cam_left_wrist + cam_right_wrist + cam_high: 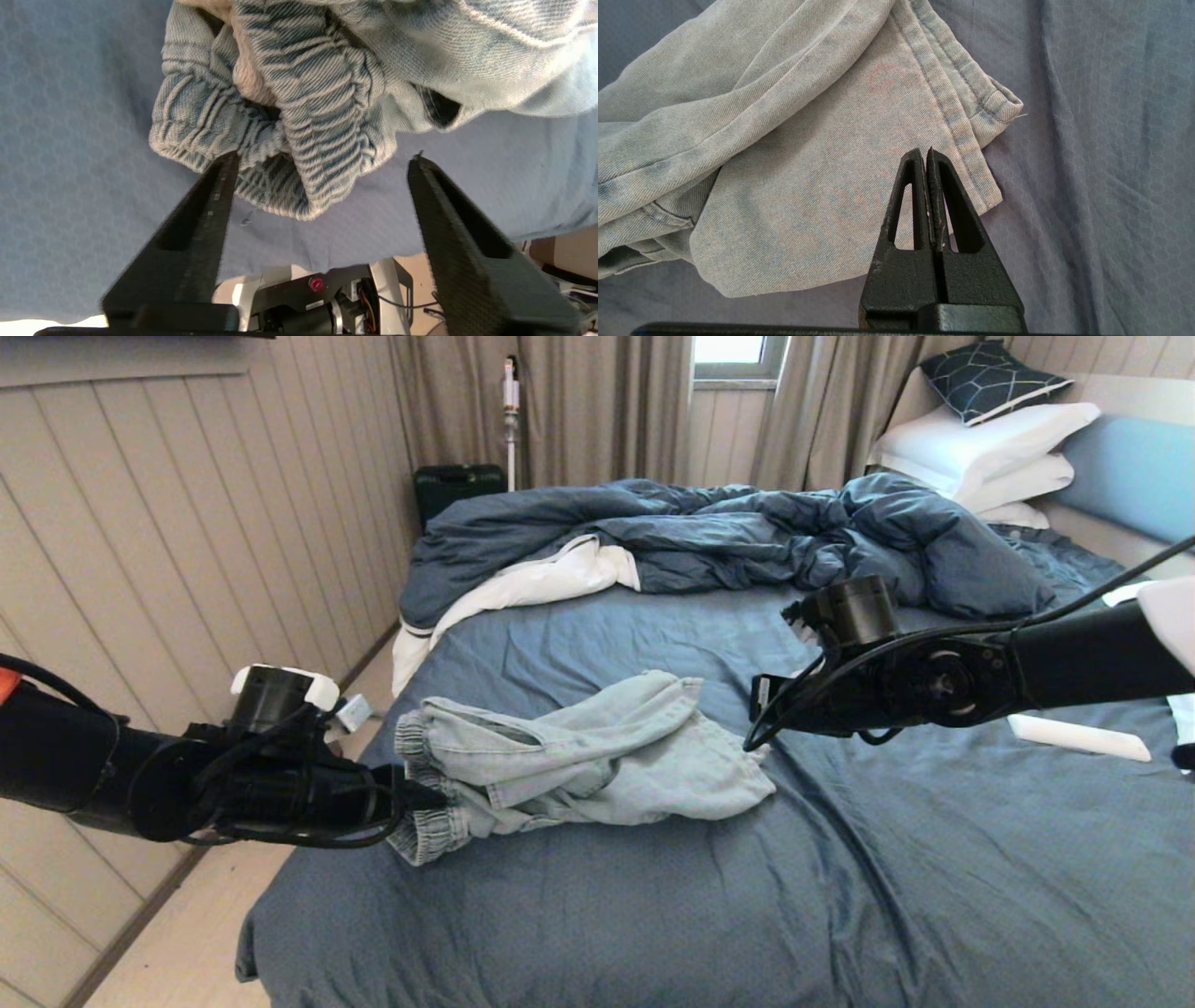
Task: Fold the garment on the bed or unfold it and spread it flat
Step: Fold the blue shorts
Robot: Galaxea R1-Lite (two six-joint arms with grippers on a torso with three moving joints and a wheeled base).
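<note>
The garment (pixel 588 756), pale blue denim shorts, lies crumpled near the left side of the bed (pixel 653 915). Its gathered elastic waistband (pixel 299 135) bunches at the left end; no drawstring shows. My left gripper (pixel 425 798) (pixel 323 161) is open at that waistband. One finger (pixel 219 196) touches the gathers, the other (pixel 434 200) stands apart over bare sheet. My right gripper (pixel 754 733) (pixel 926 151) is shut with nothing in it. It hovers over the stitched leg hem (pixel 971 121) at the shorts' right end.
A rumpled dark blue duvet (pixel 728 537) with white lining fills the far half of the bed. White pillows (pixel 980 448) and a patterned cushion (pixel 990 378) sit at the headboard. A white object (pixel 1078 737) lies on the sheet at right. Panelled wall and floor (pixel 205 933) border the left.
</note>
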